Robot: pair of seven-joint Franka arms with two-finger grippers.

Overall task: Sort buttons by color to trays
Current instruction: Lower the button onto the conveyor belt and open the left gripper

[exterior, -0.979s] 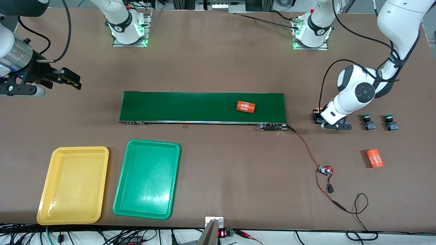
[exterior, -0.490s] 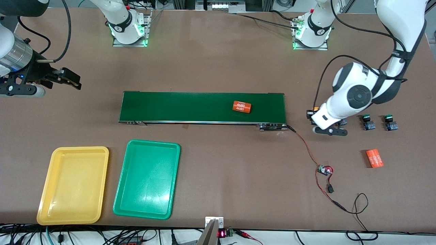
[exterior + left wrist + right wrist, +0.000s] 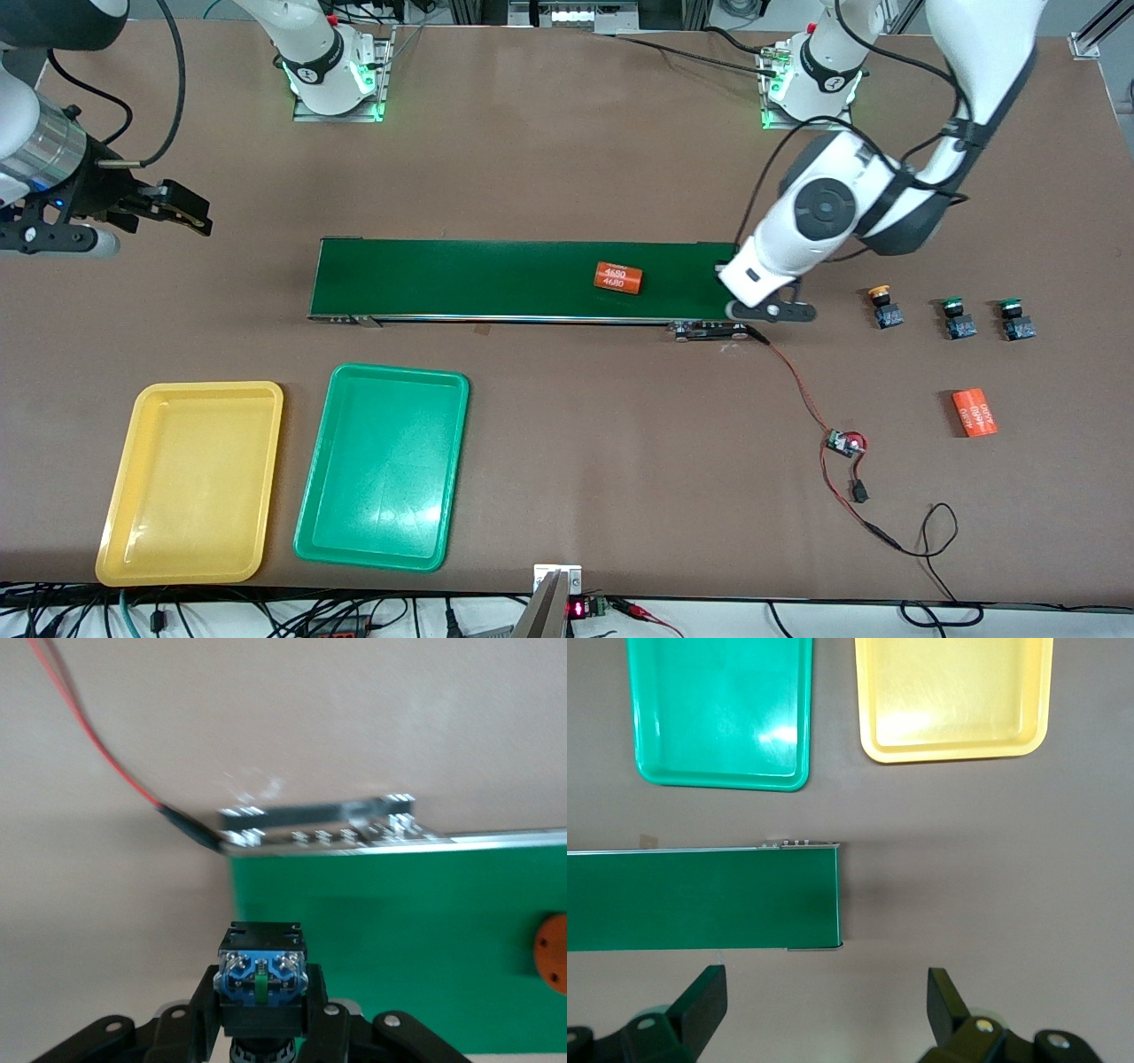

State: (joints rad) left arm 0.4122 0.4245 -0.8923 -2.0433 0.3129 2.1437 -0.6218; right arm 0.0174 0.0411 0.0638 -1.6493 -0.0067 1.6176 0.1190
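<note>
Left wrist view: blocky button [image 3: 262, 981] in left tool [image 3: 262, 1028].

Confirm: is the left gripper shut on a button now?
Shut: the left gripper clamps a button over the conveyor belt's end.

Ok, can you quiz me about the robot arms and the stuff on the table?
1. True or false: the right gripper has its fingers shut.
2. Fill in: the orange cylinder with white numbers lies on the ____.
3. What do the left gripper fingers hold? A) an orange cylinder B) a button C) nothing

Key: 1 false, they are open. 2 conveyor belt. 3 B.
</note>
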